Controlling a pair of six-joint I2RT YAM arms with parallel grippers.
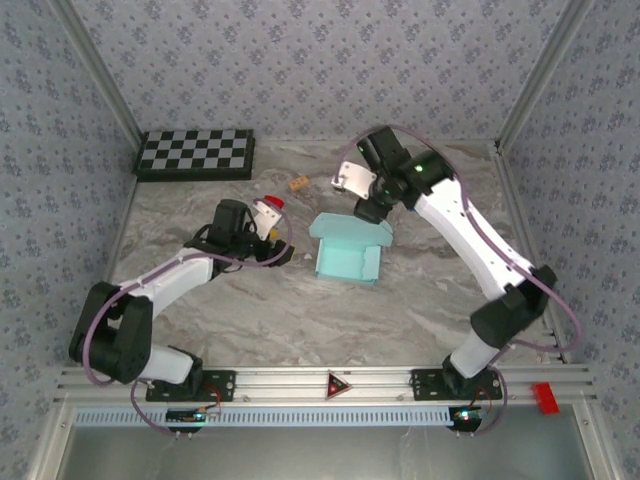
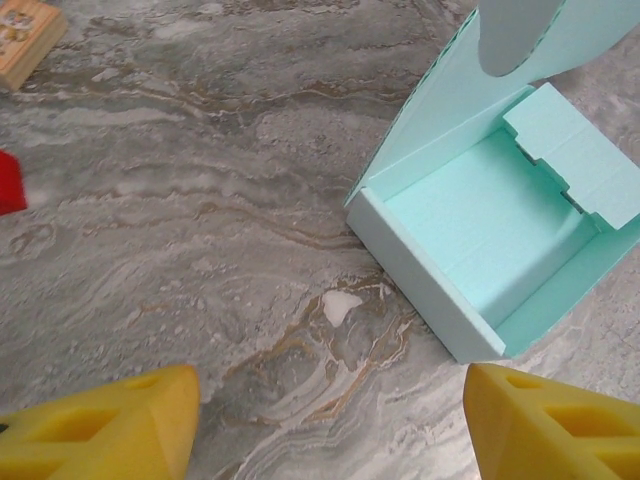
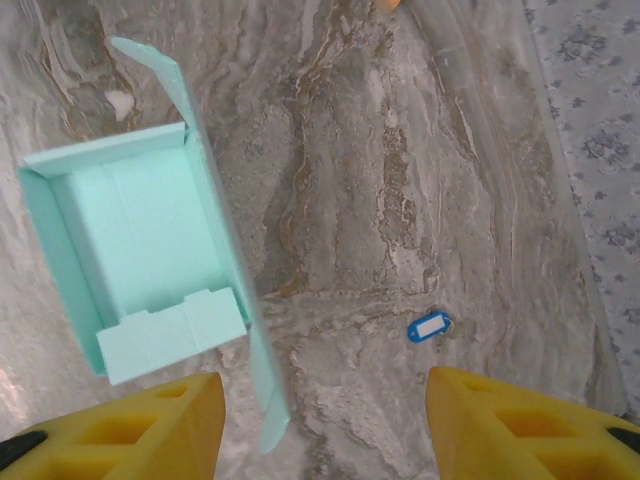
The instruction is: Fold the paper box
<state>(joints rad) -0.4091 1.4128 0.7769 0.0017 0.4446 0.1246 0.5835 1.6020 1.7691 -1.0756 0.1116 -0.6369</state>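
On a grey marble-patterned table (image 1: 300,310), the half-folded pale aqua cardboard paper box (image 1: 347,260) sits mid-table, its tray bare, between the left gripper (image 2: 330,410) and right gripper (image 3: 325,400), both spread wide, gripping nothing.

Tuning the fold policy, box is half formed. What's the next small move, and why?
Probably bring the right gripper to the lid flap: the flap stands well below its open jaws, the paper box is not yet closed, and the left gripper hangs open beside it.
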